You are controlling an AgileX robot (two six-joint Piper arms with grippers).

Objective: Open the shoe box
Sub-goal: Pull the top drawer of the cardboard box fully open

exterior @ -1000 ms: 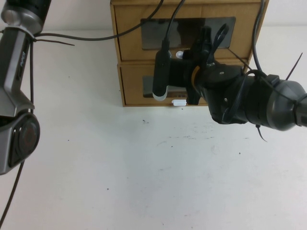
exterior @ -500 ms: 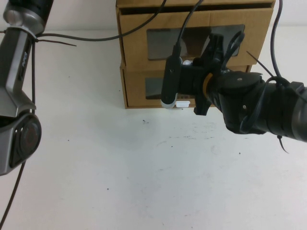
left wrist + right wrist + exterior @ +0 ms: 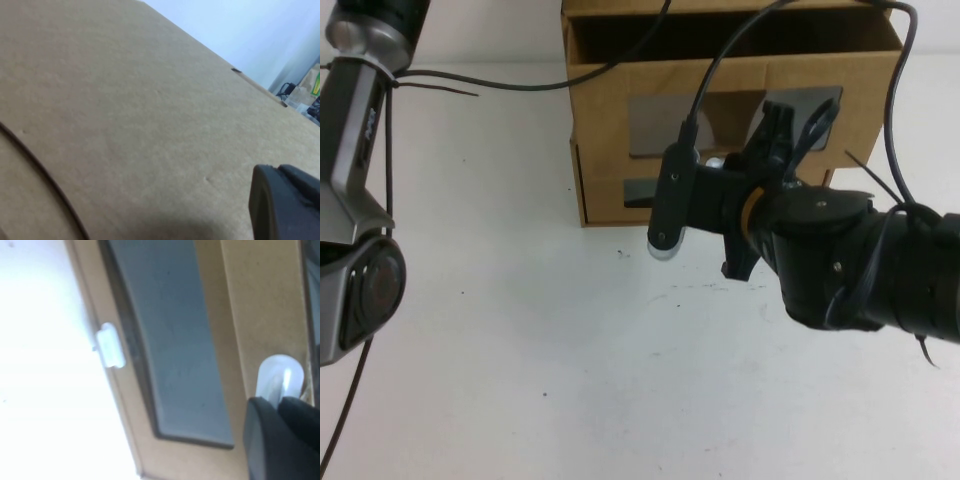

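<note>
Cardboard shoe box (image 3: 605,120): right tool (image 3: 280,407) pinches white knob (image 3: 279,374); left tool (image 3: 285,200) away from box, state unclear.

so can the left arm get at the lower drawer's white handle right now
Probably not: the right claw, shut on the upper knob, and the pulled-out upper drawer crowd over the lower handle; the left claw sits by bare tabletop.

Left arm (image 3: 355,190): silver-grey cast link with dark lettering, round black joint cap (image 3: 375,290) with a red ring, thin black cable (image 3: 387,150) alongside. Right arm (image 3: 865,265): bulky matte black, orange collar (image 3: 749,205), black cable ties (image 3: 868,165), black wrist camera (image 3: 670,195) with a white tip. Right gripper (image 3: 775,120) black, mid-frame. Left gripper (image 3: 285,202): only a rounded black edge shows, wrist view.
</note>
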